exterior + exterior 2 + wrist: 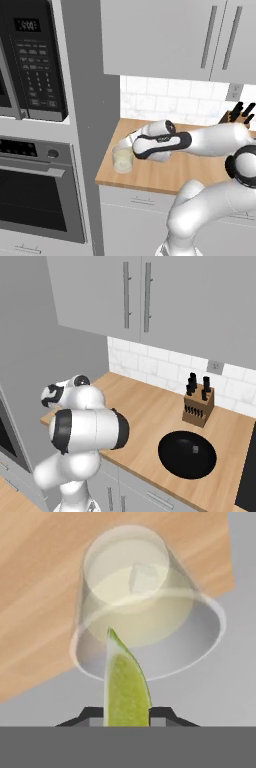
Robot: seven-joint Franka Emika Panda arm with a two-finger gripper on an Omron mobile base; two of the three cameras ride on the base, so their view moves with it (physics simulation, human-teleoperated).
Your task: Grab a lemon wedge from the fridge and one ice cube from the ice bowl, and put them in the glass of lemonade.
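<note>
- The glass of lemonade [145,607] sits at the edge of the wooden counter [165,175], with an ice cube [144,578] floating inside.
- The gripper [126,714] pinches a green lemon wedge [125,684] just over the glass rim.
- A knife block [198,406] stands farther along the counter.

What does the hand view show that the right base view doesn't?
The hand view alone shows the glass of lemonade from above, with an ice cube floating in it, and a lemon wedge pinched in the tool, just over the glass's rim.

The right base view alone shows the knife block, a black round bowl, the tiled wall and the upper cabinets.

Both share the wooden counter.
</note>
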